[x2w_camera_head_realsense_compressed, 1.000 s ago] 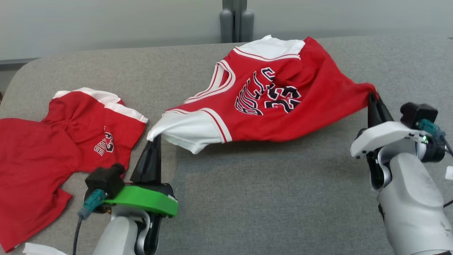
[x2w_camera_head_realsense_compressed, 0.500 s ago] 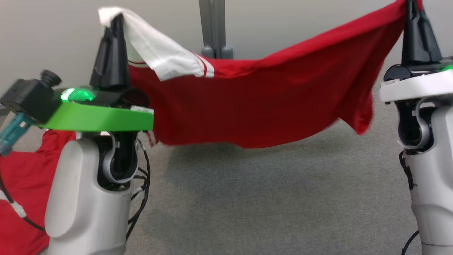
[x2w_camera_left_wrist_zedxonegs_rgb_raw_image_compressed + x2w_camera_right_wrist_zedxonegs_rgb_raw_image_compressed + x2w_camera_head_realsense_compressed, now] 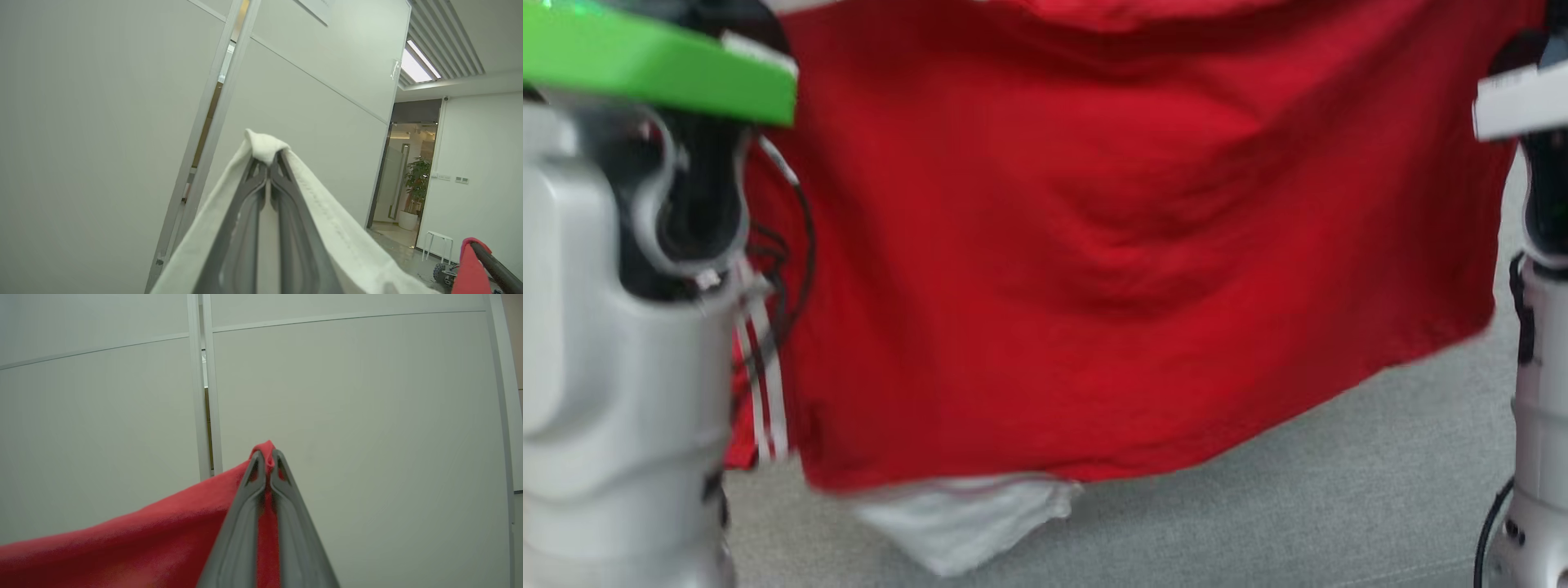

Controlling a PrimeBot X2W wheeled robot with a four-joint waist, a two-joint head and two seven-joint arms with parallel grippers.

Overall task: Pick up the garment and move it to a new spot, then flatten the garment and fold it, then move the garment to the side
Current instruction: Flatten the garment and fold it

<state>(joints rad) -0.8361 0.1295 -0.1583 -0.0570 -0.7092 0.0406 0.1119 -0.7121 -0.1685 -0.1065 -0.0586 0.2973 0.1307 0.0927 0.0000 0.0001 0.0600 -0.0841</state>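
— Since a second ago both arms have hoisted the garment (image 3: 1111, 245) off the grey table (image 3: 1380, 490). From the head view, it hangs as a red sheet between them.
— Left wrist view?
— White cloth, nipped tight in the left gripper (image 3: 267, 161).
— Right wrist view?
— Red corner, clamped in the right gripper (image 3: 267, 457).

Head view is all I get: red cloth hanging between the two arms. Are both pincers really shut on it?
Observer: The left pincer is shut on a white sleeve corner of the red fabric jersey.
Operator: And the right one?
Observer: The right pincer is shut on the jersey's red edge; a small fold pokes out above it.
Operator: What's ahead of them?
Observer: A pale panelled wall.
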